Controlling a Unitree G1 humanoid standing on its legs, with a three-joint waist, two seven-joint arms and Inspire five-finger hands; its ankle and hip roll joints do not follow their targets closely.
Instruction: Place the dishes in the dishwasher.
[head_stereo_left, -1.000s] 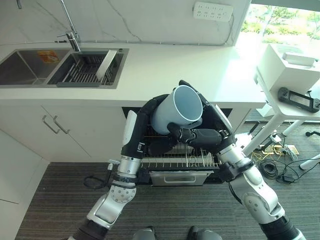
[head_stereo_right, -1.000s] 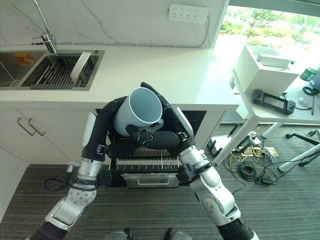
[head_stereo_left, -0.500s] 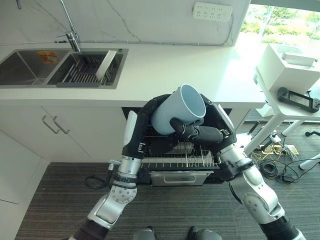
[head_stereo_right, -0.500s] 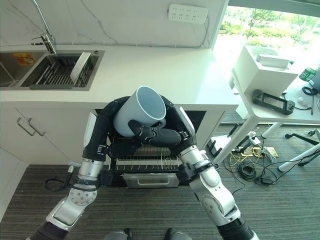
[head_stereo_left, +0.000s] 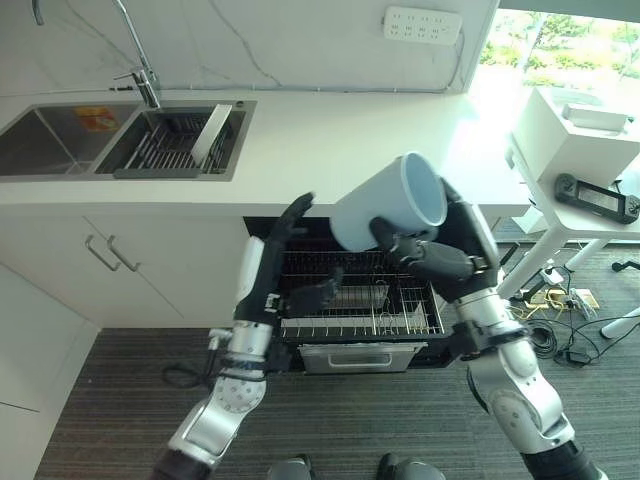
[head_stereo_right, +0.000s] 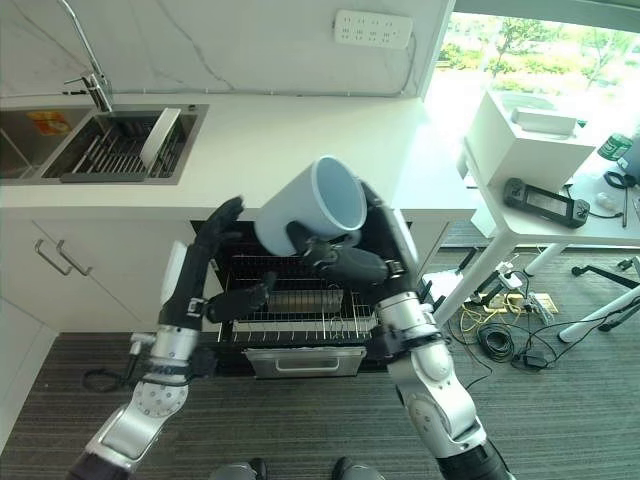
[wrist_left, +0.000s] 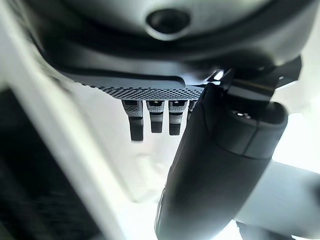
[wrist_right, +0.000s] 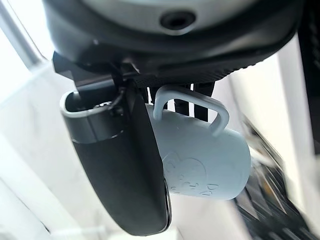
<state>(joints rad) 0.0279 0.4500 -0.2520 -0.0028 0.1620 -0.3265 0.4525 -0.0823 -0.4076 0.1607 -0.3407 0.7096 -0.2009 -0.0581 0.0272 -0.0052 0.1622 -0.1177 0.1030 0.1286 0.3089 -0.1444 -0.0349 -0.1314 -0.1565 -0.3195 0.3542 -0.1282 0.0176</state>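
Left hand (head_stereo_left: 272, 262) now off smooth pale-blue mug (head_stereo_left: 388, 203), fingers straight, right hand (head_stereo_left: 436, 258) gripping it, above wire rack (head_stereo_left: 355, 300)

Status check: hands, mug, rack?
Right robot hand shut on the pale blue mug, tilted above the pulled-out dishwasher rack. Left robot hand open, off the mug. Nothing blocking.

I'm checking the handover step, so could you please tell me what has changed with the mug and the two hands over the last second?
The left hand has let go of the pale blue mug and drawn back to the robot's left, fingers now straight. The right hand alone grips the mug and has lifted it up and to the robot's right, its mouth tipped further sideways. The dishwasher rack remains pulled out, and the plate still leans in the sink.
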